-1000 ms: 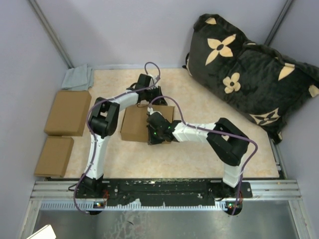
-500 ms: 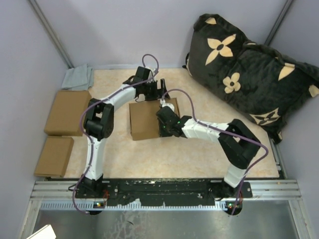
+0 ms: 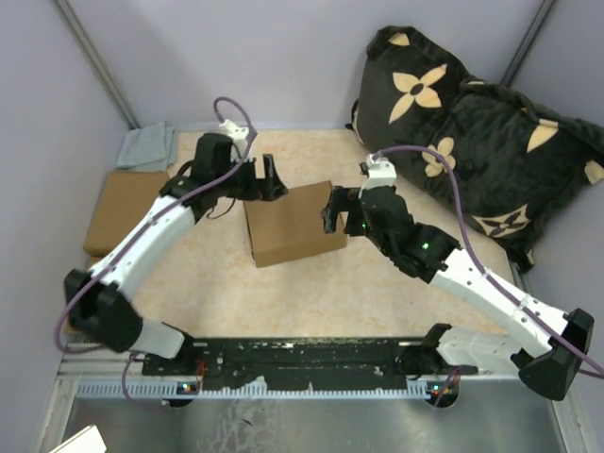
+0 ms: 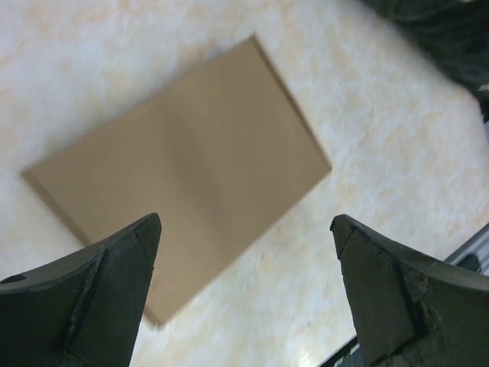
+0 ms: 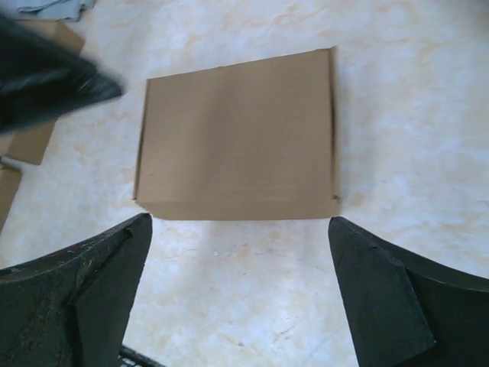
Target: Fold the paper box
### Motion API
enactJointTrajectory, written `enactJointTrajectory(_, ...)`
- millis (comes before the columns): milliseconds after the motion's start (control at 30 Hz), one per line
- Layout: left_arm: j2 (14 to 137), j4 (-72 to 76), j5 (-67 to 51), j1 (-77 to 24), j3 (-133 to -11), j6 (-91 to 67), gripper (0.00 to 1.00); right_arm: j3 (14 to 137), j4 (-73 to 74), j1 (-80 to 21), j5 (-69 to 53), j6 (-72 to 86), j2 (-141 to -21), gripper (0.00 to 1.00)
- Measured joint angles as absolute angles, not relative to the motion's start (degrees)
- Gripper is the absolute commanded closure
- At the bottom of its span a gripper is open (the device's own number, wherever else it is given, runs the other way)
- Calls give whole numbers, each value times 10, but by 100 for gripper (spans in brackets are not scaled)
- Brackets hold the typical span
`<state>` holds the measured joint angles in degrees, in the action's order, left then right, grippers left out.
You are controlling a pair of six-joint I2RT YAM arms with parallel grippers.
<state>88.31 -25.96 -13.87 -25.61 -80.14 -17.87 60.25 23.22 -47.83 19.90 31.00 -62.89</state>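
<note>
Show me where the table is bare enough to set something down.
Widest bare patch: table between the paper box and the near rail. Narrower strip beyond it. Crowded: cardboard block and cloth left, pillow right.

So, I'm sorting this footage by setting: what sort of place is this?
Probably a lab test cell rather than a home or warehouse. Plain partition walls box in a small table, a metal mounting rail runs along its near edge, and a big cushion fills one corner.
</note>
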Motion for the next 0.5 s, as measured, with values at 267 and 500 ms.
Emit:
enactJointTrajectory(267,627,-262,-55,-257,-578,-149,0,607,326,-474,289,283,-627,1)
enactJointTrajectory(500,512,-256,15,-257,-495,-130,0,583,319,-470,297,276,-602,1)
